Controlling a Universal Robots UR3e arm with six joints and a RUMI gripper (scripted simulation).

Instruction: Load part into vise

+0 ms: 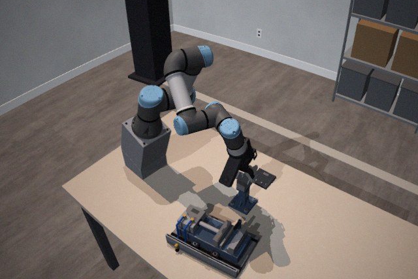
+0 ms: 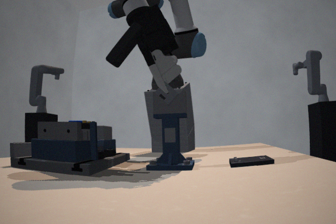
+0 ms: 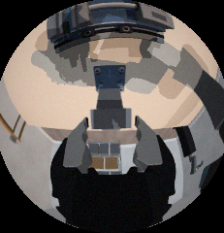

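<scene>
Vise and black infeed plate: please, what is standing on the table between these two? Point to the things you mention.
The blue V-block stand (image 1: 241, 203) (image 2: 170, 149) (image 3: 110, 77) is between the vise (image 1: 232, 251) (image 2: 54, 148) (image 3: 112, 15) and the infeed plate (image 1: 264, 178) (image 2: 252, 161). The top view shows this, and the exterior view agrees.
</scene>
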